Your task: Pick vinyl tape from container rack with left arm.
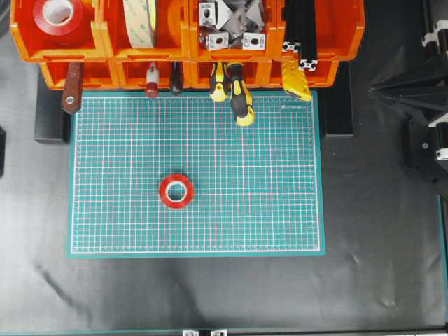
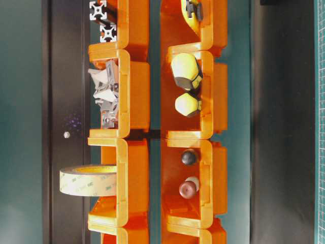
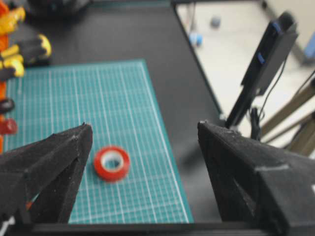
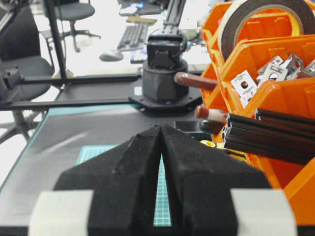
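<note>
The vinyl tape [image 1: 176, 191], a small red roll with a whitish inner ring, lies flat on the green cutting mat [image 1: 266, 210]. It also shows in the left wrist view [image 3: 111, 163]. My left gripper [image 3: 145, 128] is open and empty. It is above and short of the roll, which lies near its left finger [image 3: 59, 157]. The left gripper is outside the overhead view. The orange container rack [image 1: 182, 43] stands along the far edge. My right gripper [image 4: 161, 129] is shut and empty at the right, beside the rack [image 4: 275, 93].
The top-left bin holds a second, larger red roll [image 1: 57, 14], and the bin beside it a cream tape roll [image 1: 140, 21]. Other bins hold metal brackets [image 1: 231, 24] and black profiles [image 1: 301, 31]. Screwdriver handles [image 1: 238, 94] stick out over the mat's far edge.
</note>
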